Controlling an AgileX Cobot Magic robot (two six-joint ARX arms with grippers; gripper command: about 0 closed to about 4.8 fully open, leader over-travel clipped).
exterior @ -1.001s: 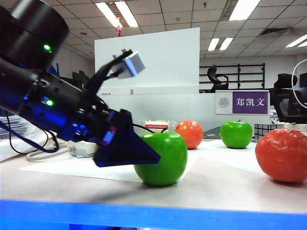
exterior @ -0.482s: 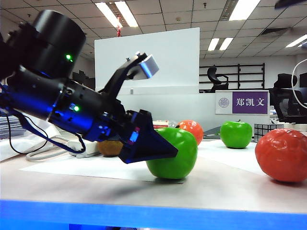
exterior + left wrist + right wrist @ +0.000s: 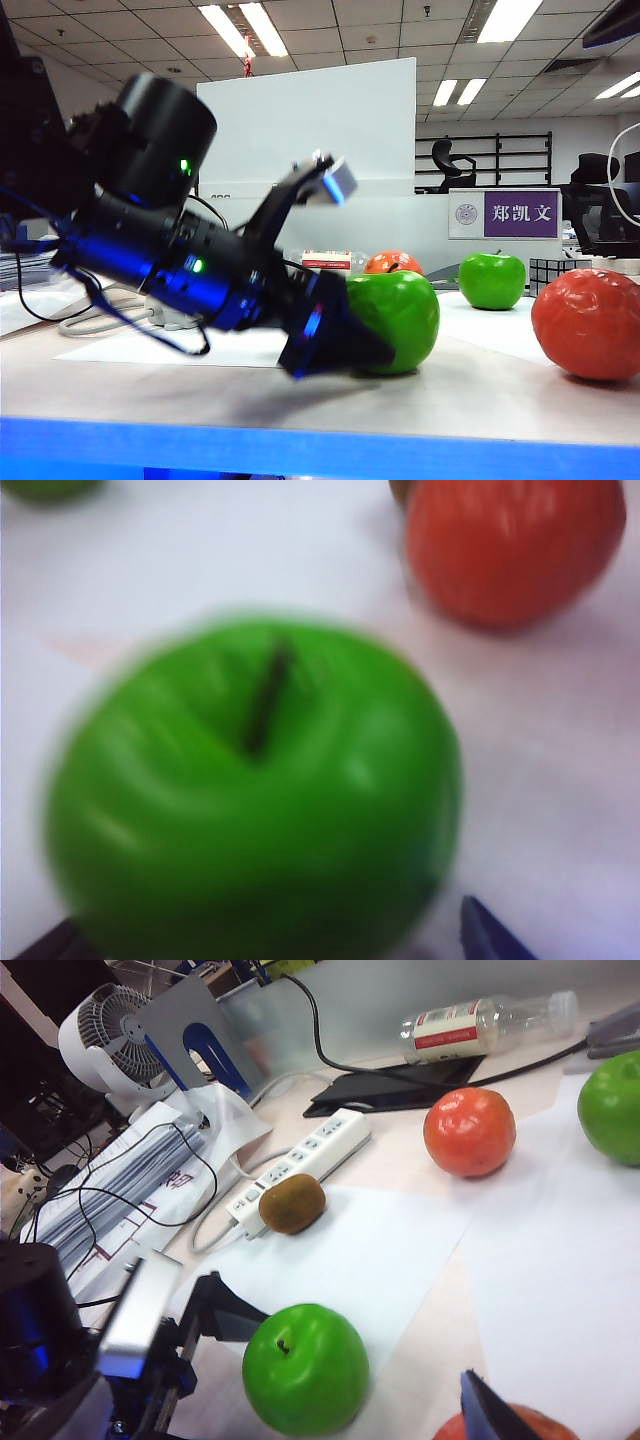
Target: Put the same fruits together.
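A glossy green apple (image 3: 398,318) (image 3: 255,790) (image 3: 305,1368) sits on the white paper. My left gripper (image 3: 338,345) is low against its left side, open. Both fingertips show beside the apple with a gap, and the apple lies between the jaws. An orange (image 3: 392,261) (image 3: 510,545) (image 3: 469,1131) lies behind it. A second green apple (image 3: 492,280) (image 3: 615,1105) stands farther back. Another orange (image 3: 588,322) is at the near right. A brown kiwi (image 3: 292,1203) rests by the power strip. My right gripper hovers high above, open, with one fingertip (image 3: 488,1412) in view.
A white power strip (image 3: 300,1165) with cables lies behind the kiwi. A plastic bottle (image 3: 490,1022) lies on its side near a black pad at the table's back. A small fan (image 3: 110,1025) and a stack of papers (image 3: 90,1210) stand at the far left.
My left arm has dropped and pushed rightward. The near green apple has slid right with it and now covers most of the orange behind. The kiwi has gone behind the arm in the exterior view.
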